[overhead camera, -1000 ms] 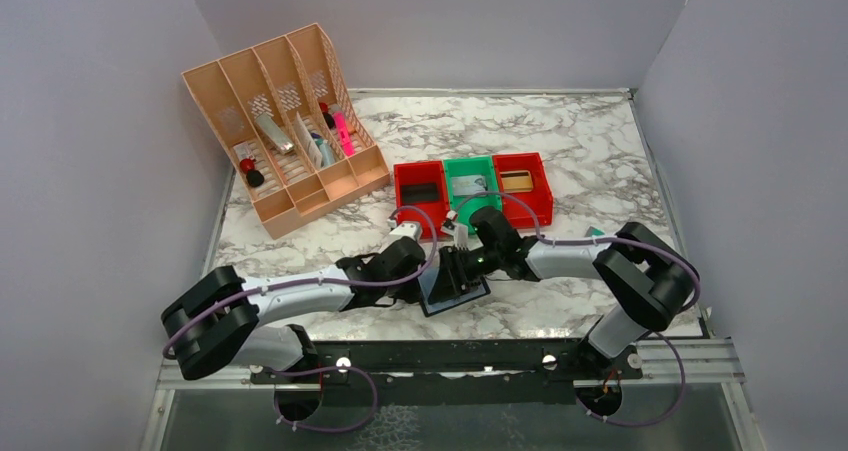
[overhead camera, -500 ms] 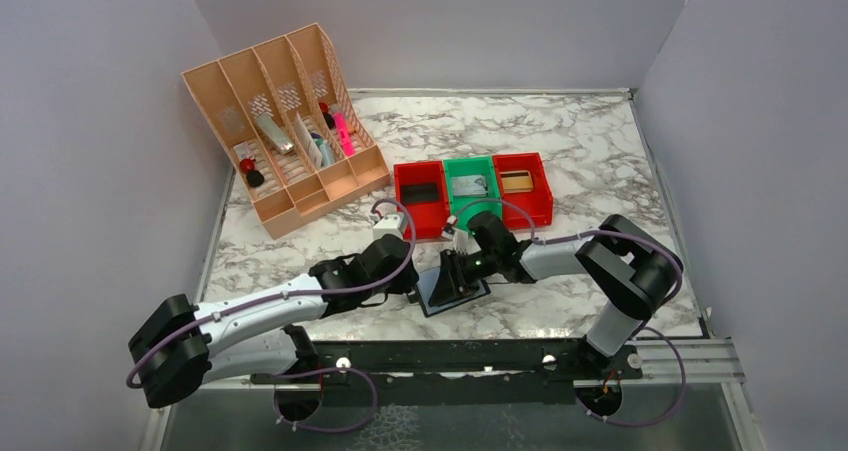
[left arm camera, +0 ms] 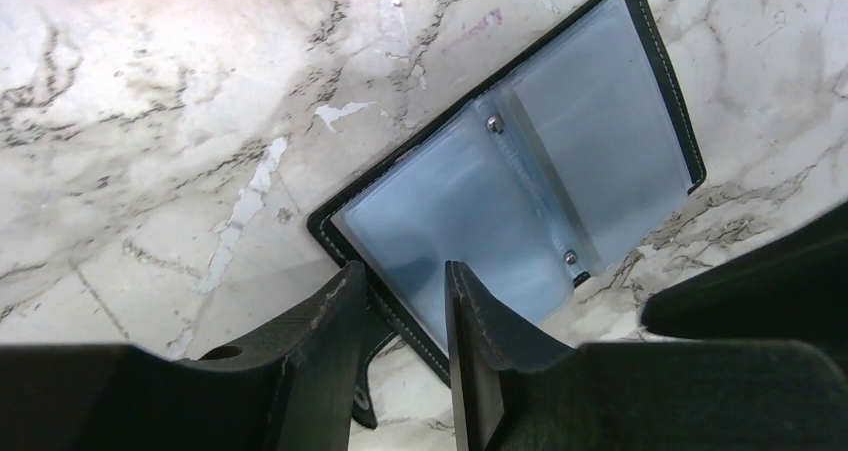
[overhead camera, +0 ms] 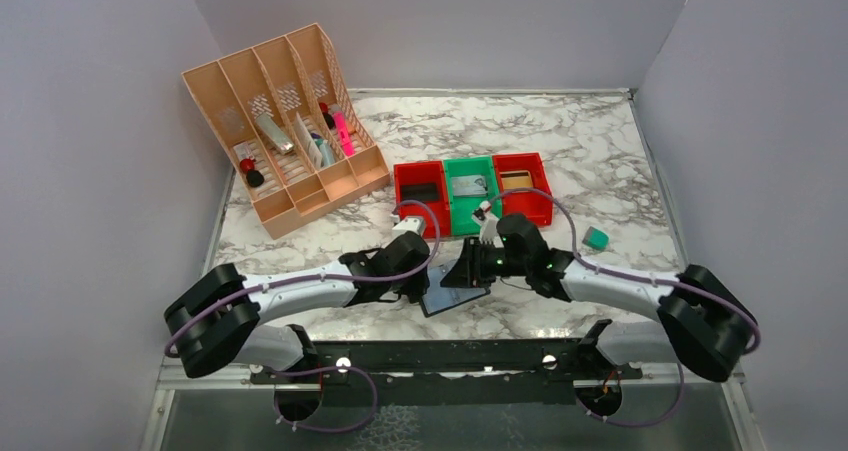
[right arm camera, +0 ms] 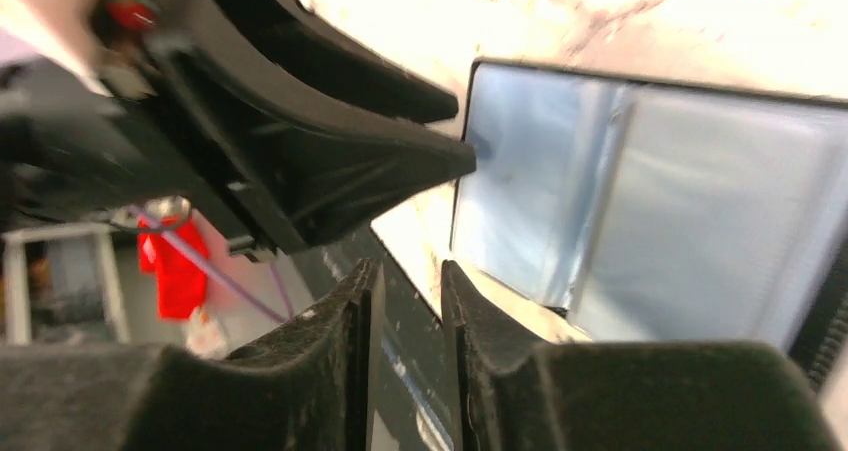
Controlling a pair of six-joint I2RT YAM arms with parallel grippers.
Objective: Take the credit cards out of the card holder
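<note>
You have a polished, marble-patterned surface (left arm camera: 120, 151); the card holder (left arm camera: 510, 186) shows a matt black stitched rim around glossy, translucent plastic panels.

On the counter (overhead camera: 560, 141), by the middle of its near edge: card holder (overhead camera: 455, 299). At its left side, left claw (left arm camera: 405, 271); over its right part, right claw (right arm camera: 410, 266). Behind, bins (overhead camera: 472, 189); rack (overhead camera: 285, 131) at far left corner.
</note>
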